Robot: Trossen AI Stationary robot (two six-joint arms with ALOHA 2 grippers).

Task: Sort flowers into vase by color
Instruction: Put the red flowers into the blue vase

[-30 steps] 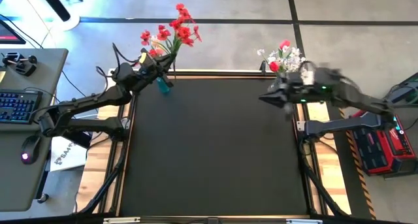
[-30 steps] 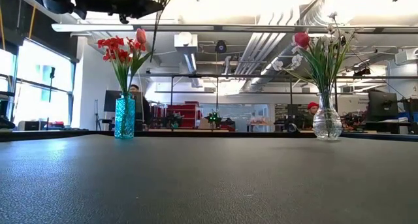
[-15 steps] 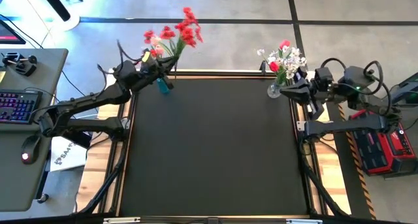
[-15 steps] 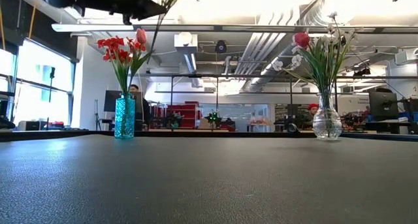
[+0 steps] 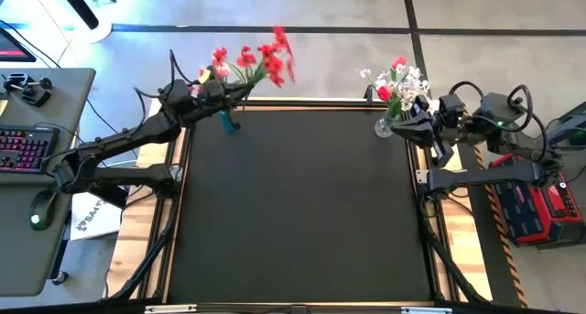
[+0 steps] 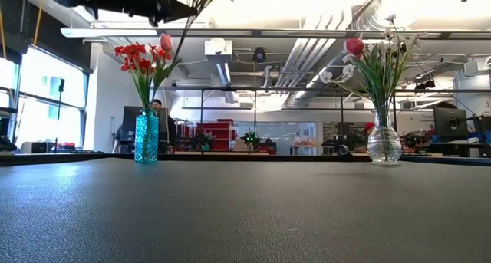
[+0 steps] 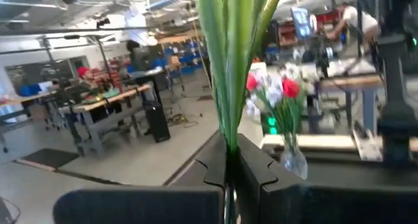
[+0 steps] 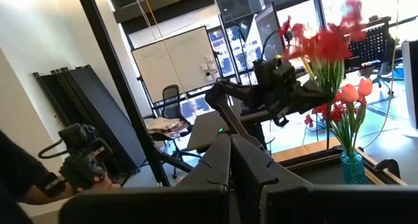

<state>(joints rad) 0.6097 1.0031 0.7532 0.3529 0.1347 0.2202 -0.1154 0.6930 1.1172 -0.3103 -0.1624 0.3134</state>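
Left gripper (image 7: 230, 178): jaws pressed together on the green stems of a red bunch (image 5: 277, 56), held above the far-left corner of the bench (image 5: 302, 213), over the blue vase (image 5: 227, 122).
Right gripper (image 5: 423, 133): jaws pressed together on nothing, parked at the far-right corner just beside the clear vase (image 6: 383, 146).
Flowers placed: red blooms and two pink tulips stand in the blue vase (image 6: 146, 137); white sprays with two red roses stand in the clear vase.
Risk, missing the mouth: the vase neck is narrow and already full, so descending stems could catch on the rim or on the blooms inside and tip the vase.
Risk, slipping: the stems are thin and the bunch is top-heavy, so it may swing or rotate in the grip.
Risk, sorting: two red roses sit among the white sprays, which may count as a colour mistake.
Left wrist view only: the stems pinched between the jaws, with the clear vase (image 7: 292, 160) far across.
Low view only: how upright both vases stand.
High view only: both arms at once, and the held bunch leaning past the far edge.
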